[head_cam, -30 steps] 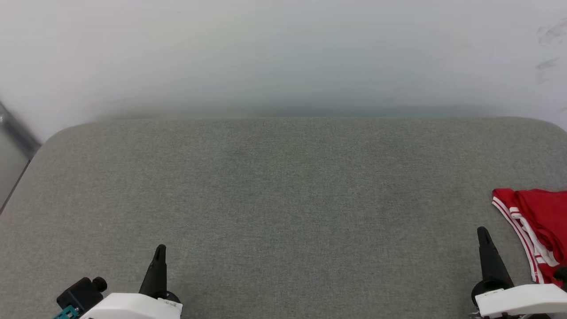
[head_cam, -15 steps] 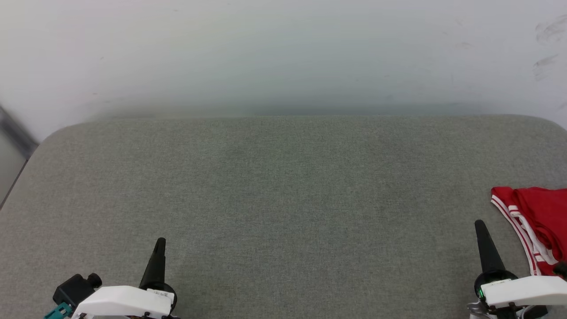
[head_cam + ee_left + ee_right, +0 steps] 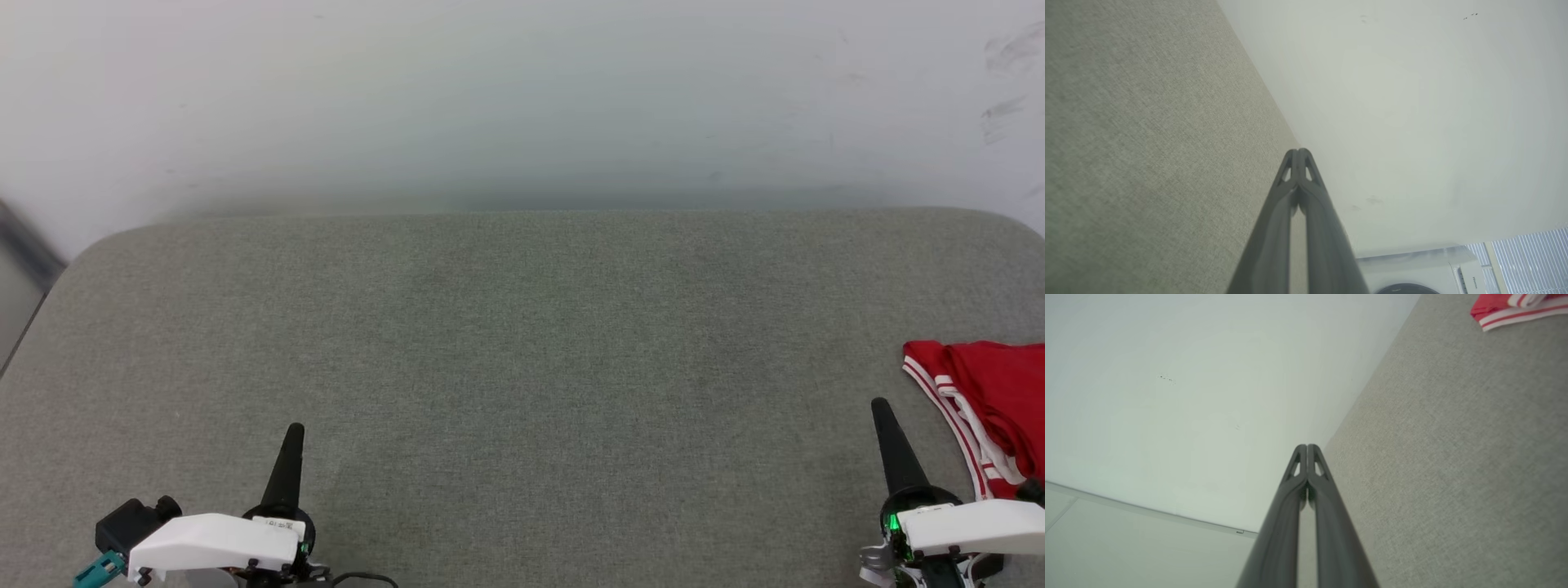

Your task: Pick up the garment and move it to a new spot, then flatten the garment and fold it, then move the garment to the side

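Red jersey shirt (image 3: 1000, 384) aside at the padded surface's (image 3: 522, 343) right (untouched); raised left end effector (image 3: 294, 433) and right end effector (image 3: 880, 408) slightly, both pinched together, empty; seemingly finished.

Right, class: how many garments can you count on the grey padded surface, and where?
1. The red garment with striped trim lies bunched at the right edge of the grey surface, beside the right gripper. The frame cuts it off, so part is hidden.

White wrist housings (image 3: 212, 543), tapered black jaws
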`<state>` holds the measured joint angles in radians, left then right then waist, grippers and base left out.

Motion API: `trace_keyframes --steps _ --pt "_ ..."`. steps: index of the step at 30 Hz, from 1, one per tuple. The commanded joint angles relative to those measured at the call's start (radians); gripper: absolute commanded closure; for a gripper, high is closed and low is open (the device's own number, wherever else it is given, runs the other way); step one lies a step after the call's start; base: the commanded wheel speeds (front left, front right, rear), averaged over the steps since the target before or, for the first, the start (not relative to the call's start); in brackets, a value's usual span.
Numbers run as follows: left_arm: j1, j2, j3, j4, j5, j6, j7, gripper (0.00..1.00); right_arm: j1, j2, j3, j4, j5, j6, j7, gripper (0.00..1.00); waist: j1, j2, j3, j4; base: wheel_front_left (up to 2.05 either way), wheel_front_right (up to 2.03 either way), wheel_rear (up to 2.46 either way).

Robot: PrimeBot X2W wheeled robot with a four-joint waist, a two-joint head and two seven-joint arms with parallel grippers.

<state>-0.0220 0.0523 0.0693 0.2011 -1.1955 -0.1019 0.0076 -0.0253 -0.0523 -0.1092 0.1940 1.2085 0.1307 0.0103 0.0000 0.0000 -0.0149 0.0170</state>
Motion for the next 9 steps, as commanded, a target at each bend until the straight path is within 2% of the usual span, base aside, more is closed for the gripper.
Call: trace_keyframes --steps 1,9 --pt "-0.020 0.004 0.004 -0.004 -0.017 -0.006 0.005 1.00 -0.024 0.000 -0.001 -0.004 0.018 0.000 0.007 1.00 0.0000 0.0000 0.000 0.000 0.00 0.00 0.00" --pt "-0.035 0.003 0.012 0.005 -0.094 -0.011 0.025 1.00 -0.037 0.001 -0.002 0.007 0.092 0.000 0.026 1.00 0.0000 0.0000 0.003 -0.003 0.00 0.00 0.00"
